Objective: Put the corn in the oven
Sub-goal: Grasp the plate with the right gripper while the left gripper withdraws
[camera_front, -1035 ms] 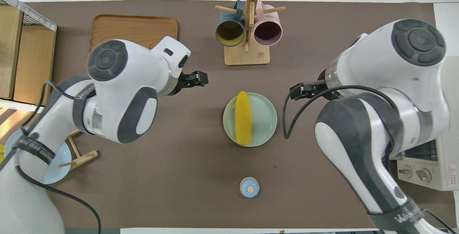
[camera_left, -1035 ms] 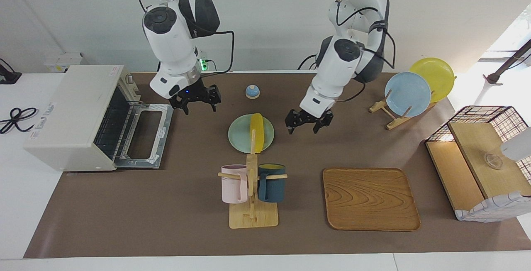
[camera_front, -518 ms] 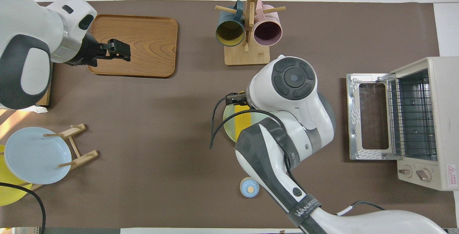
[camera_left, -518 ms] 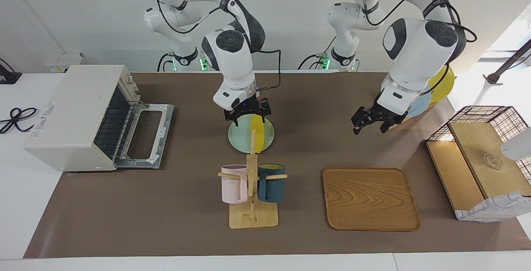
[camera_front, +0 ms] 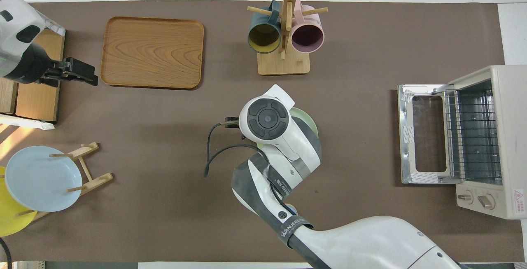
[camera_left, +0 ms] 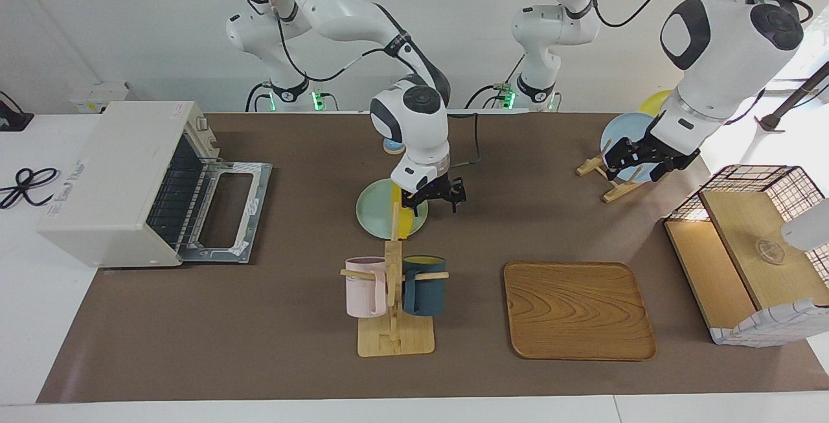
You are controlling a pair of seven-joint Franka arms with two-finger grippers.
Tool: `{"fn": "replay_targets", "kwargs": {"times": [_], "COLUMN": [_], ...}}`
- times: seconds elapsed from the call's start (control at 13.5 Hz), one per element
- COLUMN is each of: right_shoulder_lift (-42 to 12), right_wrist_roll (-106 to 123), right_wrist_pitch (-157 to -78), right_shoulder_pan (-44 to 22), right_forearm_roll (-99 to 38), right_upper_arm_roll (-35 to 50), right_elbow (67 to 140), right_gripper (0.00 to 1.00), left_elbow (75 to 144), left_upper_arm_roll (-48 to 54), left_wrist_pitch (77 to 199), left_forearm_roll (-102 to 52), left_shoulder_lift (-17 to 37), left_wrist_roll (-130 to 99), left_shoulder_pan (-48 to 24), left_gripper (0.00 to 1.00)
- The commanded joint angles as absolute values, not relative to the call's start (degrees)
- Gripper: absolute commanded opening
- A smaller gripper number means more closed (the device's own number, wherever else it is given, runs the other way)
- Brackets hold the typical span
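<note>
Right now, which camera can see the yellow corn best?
The facing view. There the corn shows as a yellow strip on the green plate, partly hidden by the mug rack's post and the right gripper over it. In the overhead view the right arm covers the corn completely.

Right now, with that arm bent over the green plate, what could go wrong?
1. The right end effector, open, hangs off-centre over the smooth yellow corn cob on the round pale-green plate; a poor pinch could roll it away.
2. The wooden mug rack stands close by the plate and might get knocked.
3. The boxy off-white toaster oven has its door folded down; a low carry could hit it.
</note>
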State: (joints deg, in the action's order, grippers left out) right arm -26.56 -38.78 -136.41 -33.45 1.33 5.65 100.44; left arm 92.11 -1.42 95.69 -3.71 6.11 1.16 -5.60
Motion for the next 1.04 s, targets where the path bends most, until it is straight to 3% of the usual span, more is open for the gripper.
{"fn": "replay_targets", "kwargs": {"times": [0.0, 0.15, 0.3, 0.44, 0.59, 0.67, 0.81, 0.96], "right_shoulder_lift": [-27.25, -27.33, -26.81, -26.54, -26.11, -25.93, -25.58, -25.58], "right_wrist_roll": [-40.78, -40.78, -40.52, -40.26, -40.17, -40.25, -40.25, -40.25], "right_wrist_pitch": [-137.28, -138.59, -139.57, -139.57, -139.48, -139.48, -138.43, -135.37], "right_shoulder_pan": [-34.27, -34.19, -34.01, -33.84, -33.66, -33.66, -33.84, -33.84], "right_forearm_roll": [2.2, 2.2, 2.2, 2.29, 2.29, 2.29, 2.37, 4.99], "right_upper_arm_roll": [5.62, 5.62, 5.54, 5.54, 5.54, 5.54, 5.54, 5.36], "right_elbow": [99.84, 101.59, 103.97, 105.46, 106.34, 107.13, 107.32, 106.18], "right_gripper": [0.98, 0.84, 0.83, 0.64, 0.55, 0.42, 0.0, 0.0], "left_elbow": [97.98, 99.4, 98.88, 97.48, 96.51, 96.16, 95.8, 96.68], "left_upper_arm_roll": [-0.97, -0.97, -0.97, -0.88, -0.88, -0.97, -0.88, -0.62], "left_wrist_pitch": [95.19, 95.36, 95.8, 95.37, 94.14, 93.35, 90.89, 89.3], "left_forearm_roll": [-2.2, -2.2, -2.11, -0.19, 0.7, 0.7, 0.7, 0.62], "left_shoulder_lift": [1.68, 0.79, 0.88, 1.23, 1.06, 0.79, -0.69, -2.1], "left_wrist_roll": [1.32, 1.23, 1.49, 1.58, 1.58, 1.58, 1.58, 1.76], "left_shoulder_pan": [-5.89, -6.24, -6.33, -7.03, -7.82, -7.82, -7.91, -7.56], "left_gripper": [1.0, 1.0, 1.0, 1.0, 1.0, 1.0, 1.0, 1.0]}}
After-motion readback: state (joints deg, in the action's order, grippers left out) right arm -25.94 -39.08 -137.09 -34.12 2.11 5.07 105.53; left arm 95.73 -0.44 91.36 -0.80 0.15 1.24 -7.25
